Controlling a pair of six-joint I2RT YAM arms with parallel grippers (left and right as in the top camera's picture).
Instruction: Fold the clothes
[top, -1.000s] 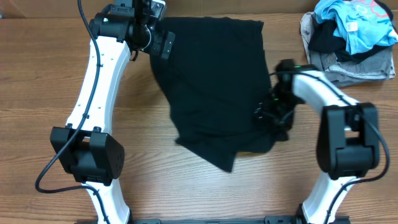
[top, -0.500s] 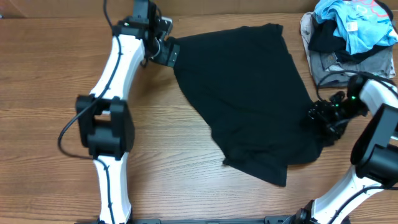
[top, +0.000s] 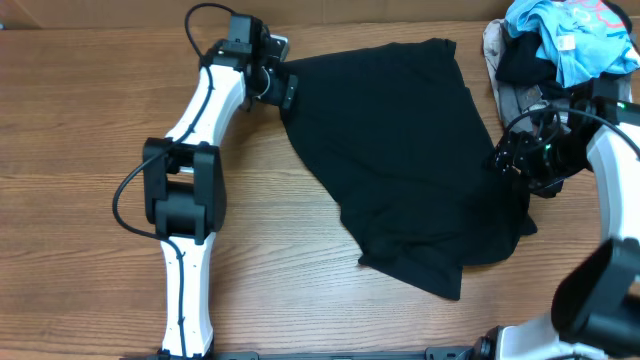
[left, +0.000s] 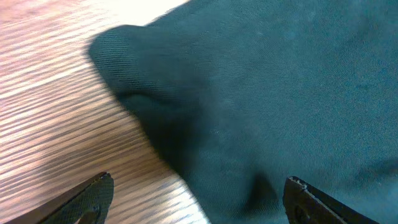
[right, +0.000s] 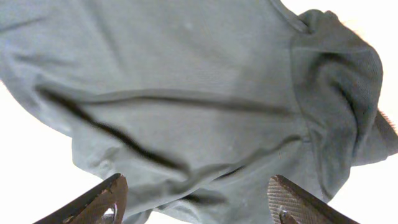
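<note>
The black garment (top: 400, 160) lies spread on the wooden table, its far edge near the back and a rumpled corner toward the front. My left gripper (top: 283, 88) is open at the garment's far left corner; in the left wrist view the fabric (left: 267, 93) lies between and beyond the spread fingers (left: 199, 202). My right gripper (top: 515, 160) is open at the garment's right edge; in the right wrist view the creased fabric (right: 186, 106) lies under the spread fingers (right: 196, 202). No white lettering shows.
A pile of clothes (top: 560, 55) sits at the back right corner: a light blue shirt on top, black and grey garments under it. Bare wooden table (top: 80, 150) extends to the left and front.
The garment has settled spread out at centre right. The right gripper has lifted off the garment's right edge toward the back. The left arm shifted slightly right at the far corner.
</note>
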